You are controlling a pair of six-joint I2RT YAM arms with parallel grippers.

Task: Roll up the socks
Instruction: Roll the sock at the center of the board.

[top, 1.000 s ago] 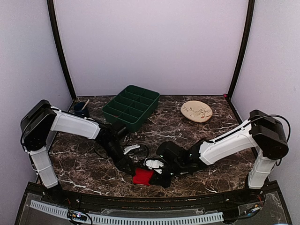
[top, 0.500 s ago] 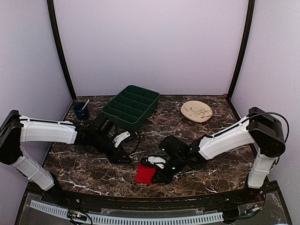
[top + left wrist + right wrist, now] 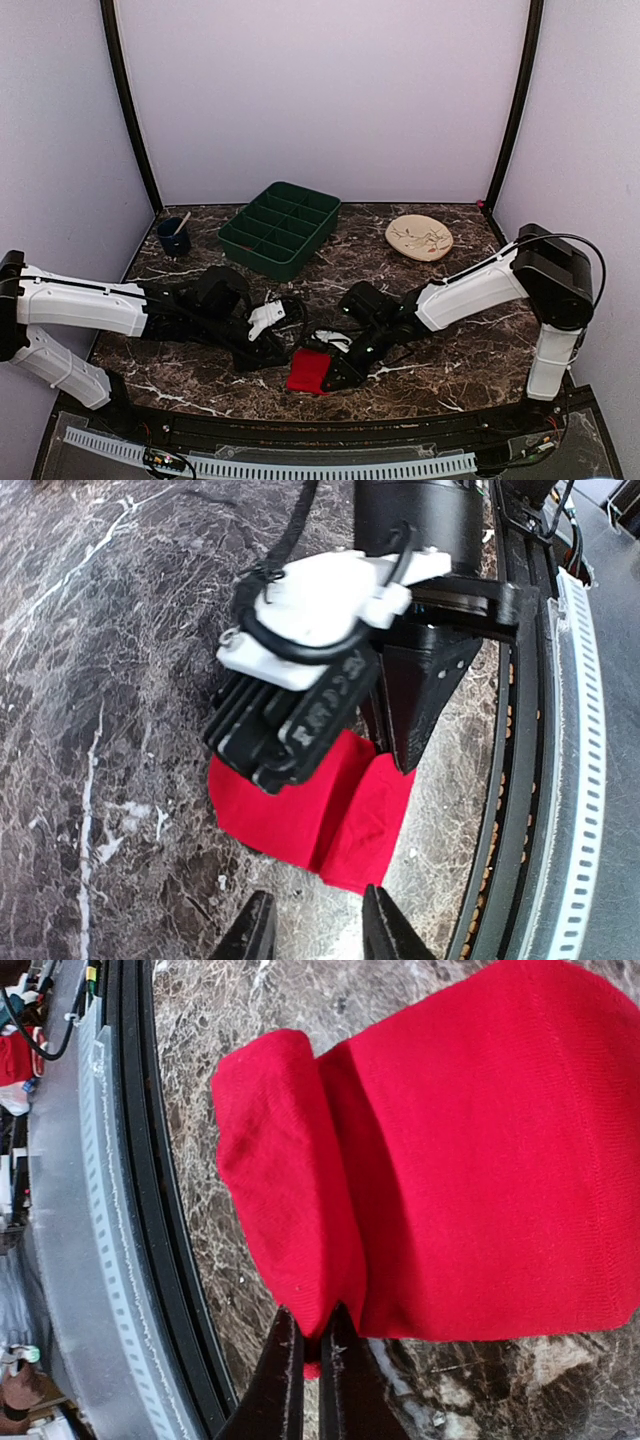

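Note:
The red socks (image 3: 306, 371) lie folded in a flat bundle on the marble table near the front edge. They also show in the left wrist view (image 3: 310, 820) and the right wrist view (image 3: 450, 1160). My right gripper (image 3: 328, 378) is shut on the fold at the bundle's edge (image 3: 310, 1345), with red fabric pinched between its fingers. My left gripper (image 3: 272, 352) is open and empty, just left of the socks. Its fingertips (image 3: 255, 920) stand a little short of the bundle's edge and do not touch it. The right gripper's body (image 3: 320, 690) hides part of the socks in the left wrist view.
A green compartment tray (image 3: 280, 228) stands at the back centre. A blue cup (image 3: 173, 235) is at the back left and a tan plate (image 3: 419, 238) at the back right. The black rail of the table's front edge (image 3: 320, 425) runs just in front of the socks.
My left gripper rose off the socks, and it now points at the bundle again. My right gripper stayed shut on the socks, shifting slightly.

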